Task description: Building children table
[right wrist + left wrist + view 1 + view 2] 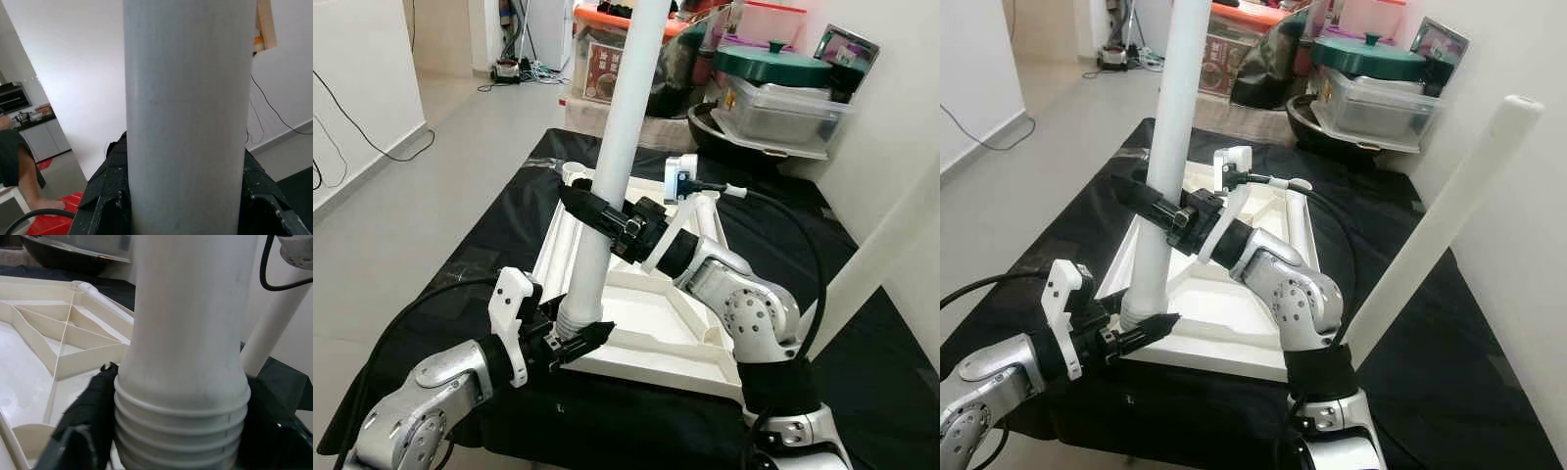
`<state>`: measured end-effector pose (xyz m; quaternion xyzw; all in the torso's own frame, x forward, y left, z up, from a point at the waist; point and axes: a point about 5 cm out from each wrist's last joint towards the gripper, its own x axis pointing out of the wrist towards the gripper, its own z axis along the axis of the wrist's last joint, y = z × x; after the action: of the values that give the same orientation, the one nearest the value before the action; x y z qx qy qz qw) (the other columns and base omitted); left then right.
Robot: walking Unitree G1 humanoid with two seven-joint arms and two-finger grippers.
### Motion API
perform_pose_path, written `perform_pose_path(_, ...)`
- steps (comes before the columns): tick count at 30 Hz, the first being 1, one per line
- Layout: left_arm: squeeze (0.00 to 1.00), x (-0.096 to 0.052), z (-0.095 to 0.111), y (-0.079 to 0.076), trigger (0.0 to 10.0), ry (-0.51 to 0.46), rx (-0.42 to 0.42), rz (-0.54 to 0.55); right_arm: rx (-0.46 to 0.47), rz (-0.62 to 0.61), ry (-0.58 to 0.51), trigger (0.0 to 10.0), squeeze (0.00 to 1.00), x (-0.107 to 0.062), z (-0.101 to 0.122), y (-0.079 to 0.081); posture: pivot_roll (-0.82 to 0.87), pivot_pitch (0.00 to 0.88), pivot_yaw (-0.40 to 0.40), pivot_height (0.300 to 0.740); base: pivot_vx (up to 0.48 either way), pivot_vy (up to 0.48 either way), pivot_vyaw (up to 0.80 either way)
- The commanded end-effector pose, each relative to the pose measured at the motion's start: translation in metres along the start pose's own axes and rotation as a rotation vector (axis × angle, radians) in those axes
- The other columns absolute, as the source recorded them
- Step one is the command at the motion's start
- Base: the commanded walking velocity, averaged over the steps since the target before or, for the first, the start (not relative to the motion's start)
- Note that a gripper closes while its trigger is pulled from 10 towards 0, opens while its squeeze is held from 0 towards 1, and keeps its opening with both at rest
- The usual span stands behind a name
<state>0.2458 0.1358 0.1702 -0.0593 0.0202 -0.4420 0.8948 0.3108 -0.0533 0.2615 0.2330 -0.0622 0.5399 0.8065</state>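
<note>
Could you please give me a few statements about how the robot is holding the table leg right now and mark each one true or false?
1. The right pincer grips the white leg partway up. True.
2. The left pincer is closed around the ribbed bottom end of the leg. True.
3. The leg lies flat on the black cloth. False: it stands nearly upright over the upturned white tabletop.
4. The tabletop has no other leg fitted. False: a second leg rises slanted at the robot's right.
</note>
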Motion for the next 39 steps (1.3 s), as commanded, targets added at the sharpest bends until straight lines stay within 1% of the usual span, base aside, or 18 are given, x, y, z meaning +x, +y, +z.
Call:
perform_pose_path(1, 0.00, 0.002, -0.002, -0.009, 0.0, -0.018, -0.017, -0.063, -0.038, 0.011, -0.038, 0.0, 0.00, 0.001, 0.010, 0.004, 0.13, 0.000, -0.151, 0.740, 0.000, 0.000, 0.00)
perform_pose_path(6, 0.00, 0.002, -0.001, -0.010, 0.0, -0.021, -0.016, -0.064, -0.038, 0.012, -0.038, 0.0, 0.00, 0.001, 0.010, 0.004, 0.13, 0.000, -0.151, 0.740, 0.000, 0.000, 0.00)
perform_pose_path(7, 0.00, 0.003, -0.001, -0.009, 0.0, -0.010, -0.008, -0.051, -0.052, 0.012, -0.015, 0.0, 0.00, 0.001, 0.007, 0.005, 0.13, 0.000, -0.151, 0.740, 0.000, 0.000, 0.00)
perform_pose_path(9, 0.00, 0.003, -0.001, -0.009, 0.0, -0.010, -0.008, -0.051, -0.052, 0.012, -0.015, 0.0, 0.00, 0.001, 0.007, 0.005, 0.13, 0.000, -0.151, 0.740, 0.000, 0.000, 0.00)
perform_pose_path(10, 0.00, 0.003, -0.001, -0.007, 4.3, 0.003, 0.004, -0.040, -0.056, -0.018, 0.008, 10.0, 0.48, 0.002, 0.004, 0.003, 0.13, 0.000, -0.155, 0.740, 0.000, 0.000, 0.00)
perform_pose_path(11, 0.00, 0.003, -0.001, -0.006, 10.0, 0.013, 0.016, -0.029, -0.061, -0.041, 0.025, 10.0, 1.00, 0.002, 0.002, 0.001, 0.13, 0.000, -0.154, 0.740, 0.000, 0.000, 0.00)
perform_pose_path(16, 0.00, 0.003, 0.000, -0.004, 10.0, 0.034, 0.047, -0.011, -0.065, -0.079, 0.043, 10.0, 1.00, 0.002, -0.001, -0.003, 0.13, 0.000, -0.153, 0.740, 0.000, 0.000, 0.00)
perform_pose_path(17, 0.00, 0.002, 0.002, -0.002, 10.0, 0.041, 0.064, 0.001, -0.066, -0.086, 0.045, 10.0, 0.44, 0.001, -0.001, -0.003, 0.13, 0.000, -0.154, 0.740, 0.000, 0.000, 0.00)
perform_pose_path(18, 0.00, 0.001, 0.003, -0.001, 10.0, 0.046, 0.075, 0.009, -0.066, -0.090, 0.047, 10.0, 0.44, 0.001, -0.001, -0.004, 0.13, 0.000, -0.154, 0.740, 0.000, 0.000, 0.00)
perform_pose_path(19, 0.00, 0.000, 0.004, 0.002, 10.0, 0.069, 0.109, 0.025, -0.063, -0.088, 0.061, 10.0, 0.00, 0.000, -0.003, -0.004, 0.13, 0.000, -0.152, 0.740, 0.000, 0.000, 0.00)
perform_pose_path(22, 0.00, -0.001, 0.004, 0.003, 10.0, 0.084, 0.132, 0.034, -0.060, -0.086, 0.072, 10.0, 0.00, -0.001, -0.004, -0.003, 0.13, 0.000, -0.152, 0.740, 0.000, 0.000, 0.00)
perform_pose_path(24, 0.00, -0.003, 0.005, 0.005, 10.0, 0.102, 0.155, 0.036, -0.054, -0.074, 0.099, 10.0, 0.00, -0.003, -0.008, -0.002, 0.14, 0.000, -0.154, 0.740, 0.000, 0.000, 0.00)
perform_pose_path(26, 0.00, -0.007, 0.003, 0.005, 10.0, 0.135, 0.182, 0.026, -0.027, -0.041, 0.141, 10.0, 0.00, -0.007, -0.015, 0.001, 0.14, 0.000, -0.152, 0.740, 0.000, 0.000, 0.00)
perform_pose_path(29, 0.00, -0.010, 0.000, 0.005, 10.0, 0.154, 0.186, 0.020, -0.003, -0.014, 0.148, 10.0, 0.00, -0.007, -0.019, 0.006, 0.14, 0.000, -0.151, 0.740, 0.000, 0.000, 0.00)
perform_pose_path(35, 0.00, -0.005, -0.004, 0.003, 10.0, 0.162, 0.189, 0.001, 0.030, 0.011, 0.147, 10.0, 0.00, 0.000, -0.028, 0.016, 0.14, 0.000, -0.152, 0.740, 0.000, 0.000, 0.00)
perform_pose_path(36, 0.00, -0.005, -0.004, 0.003, 10.0, 0.162, 0.189, 0.001, 0.030, 0.011, 0.147, 10.0, 0.00, 0.000, -0.028, 0.016, 0.14, 0.000, -0.152, 0.740, 0.000, 0.000, 0.00)
perform_pose_path(37, 0.00, -0.001, -0.004, 0.000, 10.0, 0.166, 0.198, -0.017, 0.052, 0.003, 0.144, 10.0, 0.00, 0.004, -0.034, 0.018, 0.14, 0.000, -0.148, 0.740, 0.000, 0.000, 0.00)
perform_pose_path(39, 0.00, -0.001, -0.004, 0.000, 10.0, 0.166, 0.198, -0.017, 0.052, 0.003, 0.144, 10.0, 0.00, 0.004, -0.034, 0.018, 0.14, 0.000, -0.148, 0.740, 0.000, 0.000, 0.00)
